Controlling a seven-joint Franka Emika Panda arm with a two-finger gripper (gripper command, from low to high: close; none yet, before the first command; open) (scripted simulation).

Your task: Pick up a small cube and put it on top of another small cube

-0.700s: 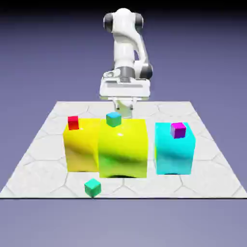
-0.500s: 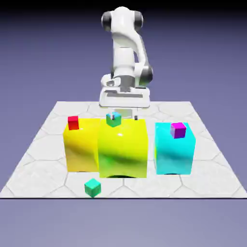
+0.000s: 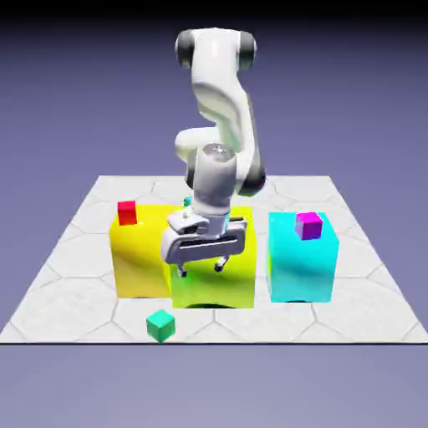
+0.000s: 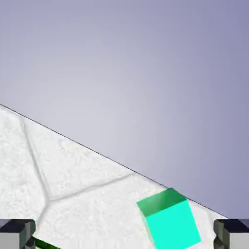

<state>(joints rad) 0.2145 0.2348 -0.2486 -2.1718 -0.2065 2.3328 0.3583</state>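
The jaws stand wide open, with nothing held. Two fingertips (image 3: 181, 272) are counted, one on each side, in front of the upper part of the middle block as the exterior view shows it. In the hand view, one emerald-green cube (image 4: 173, 224) lies ahead, between the two fingertips in the picture and closer to the right-hand one; neither touches it. One white arm (image 3: 211, 180) carries the jaws, reaching from the far side with the hand tilted.

Large blocks, three counted: one orange-yellow block (image 3: 140, 259) at left, one yellow-green block (image 3: 213, 288) in the middle, one cyan block (image 3: 301, 267) at right. The first two overlap in view; the third stands apart.

Small cubes, four counted. The emerald-green cube is on the desk (image 3: 75, 313), left of centre, by the near edge. One red cube (image 3: 127, 213) sits on top of the orange-yellow block. One magenta cube (image 3: 308, 226) sits on top of the cyan block. One teal cube (image 3: 187, 201) is mostly hidden by the arm; it sits on top of the yellow-green block.
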